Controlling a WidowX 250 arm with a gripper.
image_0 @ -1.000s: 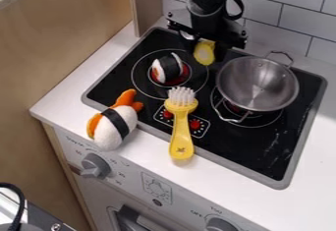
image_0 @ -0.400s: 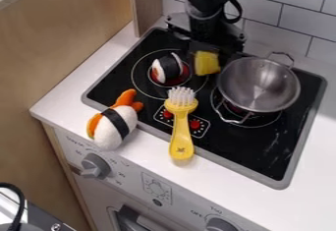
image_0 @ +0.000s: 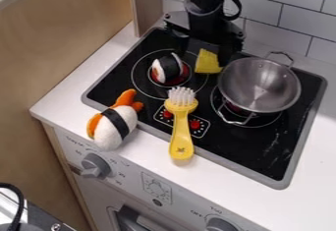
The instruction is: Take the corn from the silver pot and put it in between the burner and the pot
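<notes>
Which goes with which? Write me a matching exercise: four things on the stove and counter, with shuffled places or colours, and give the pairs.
1. Pot
2. Corn
3. Brush
4. Shrimp sushi

A. White bristles, yellow handle
B. White and orange, black band
C. Silver, over a burner
D. All yellow, beside the pot's rim

Pairs: 1-C, 2-D, 3-A, 4-B

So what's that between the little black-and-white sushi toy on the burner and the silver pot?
In the camera view, the yellow corn lies between the sushi toy and the silver pot.
</notes>
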